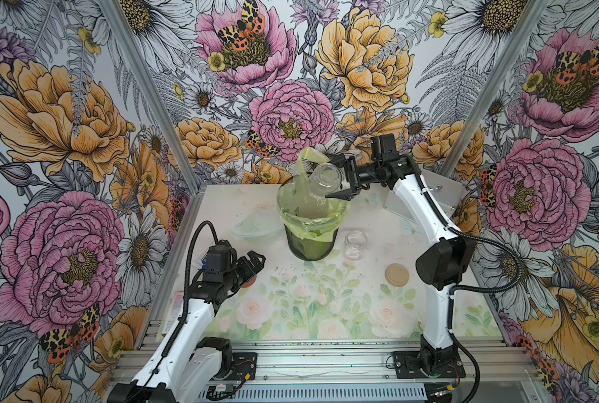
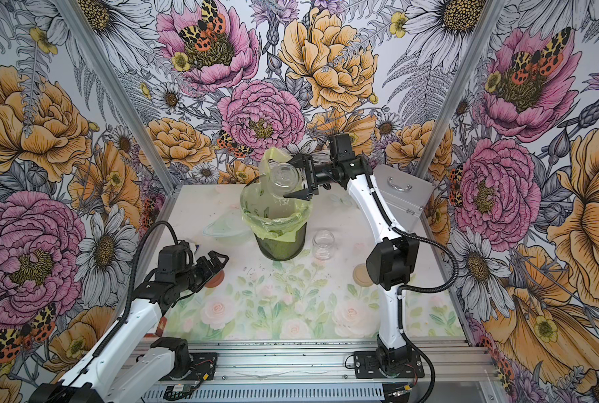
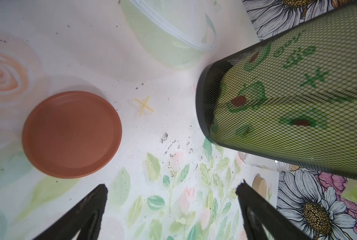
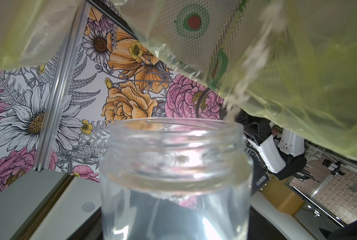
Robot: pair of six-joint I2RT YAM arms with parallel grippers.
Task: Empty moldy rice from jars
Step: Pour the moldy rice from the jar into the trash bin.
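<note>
- Floral table (image 1: pixel 291 314): my right gripper (image 1: pixel 333 178) clamps a tipped jar (image 1: pixel 320 181) over the mesh bin (image 1: pixel 308 244), moldy rice (image 4: pixel 254 60) pouring.
- I judge the second jar (image 1: pixel 355 244), lidless, already empty; left gripper (image 3: pixel 172 185) spread.

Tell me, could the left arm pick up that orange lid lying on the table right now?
Probably yes. The left gripper hangs open close by the orange lid, which lies flat with nothing on it or around it. The mesh bin stands off to one side, clear of the way.
</note>
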